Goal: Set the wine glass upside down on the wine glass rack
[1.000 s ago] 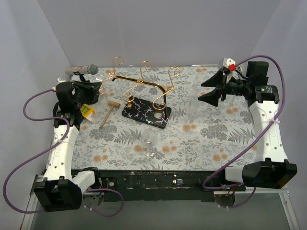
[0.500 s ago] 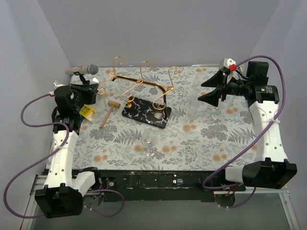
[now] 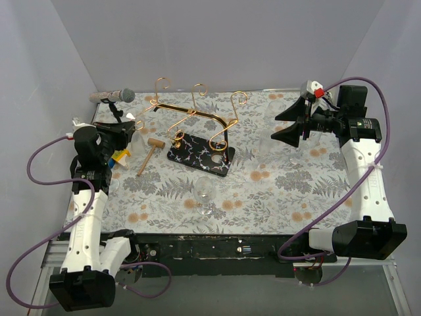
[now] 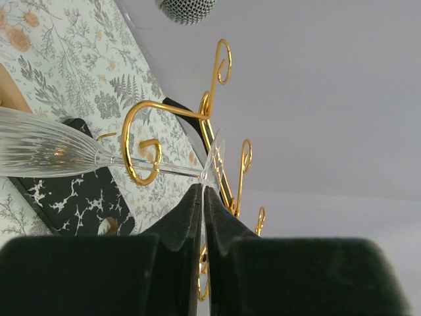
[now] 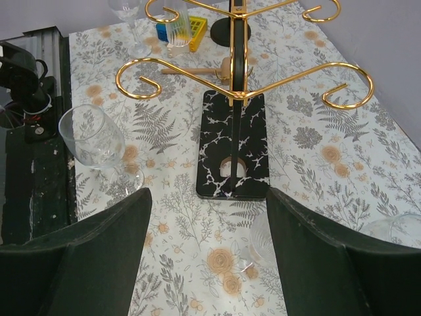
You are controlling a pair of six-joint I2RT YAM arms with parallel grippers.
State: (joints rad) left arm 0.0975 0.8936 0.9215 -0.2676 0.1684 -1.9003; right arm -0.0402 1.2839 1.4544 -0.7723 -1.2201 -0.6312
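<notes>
L pincer (image 4: 202,192) gripping wine glass (image 4: 46,148), shifted left

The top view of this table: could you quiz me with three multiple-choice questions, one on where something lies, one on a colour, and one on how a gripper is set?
1. Seen from the top view, where does the wooden mallet lie?
A) left of the black base of the wine glass rack
B) right of that base
C) on top of that base

2. What colour is the rack's bent wire?
A) silver
B) gold
C) red

3. How is the right gripper set?
A) shut on a glass
B) shut on the mallet
C) open, holding nothing

Answers:
1 A: the mallet lies on the patterned cloth to the left of the base.
2 B: the curled arms shine gold.
3 C: its fingers stand wide apart with nothing between them.
</notes>
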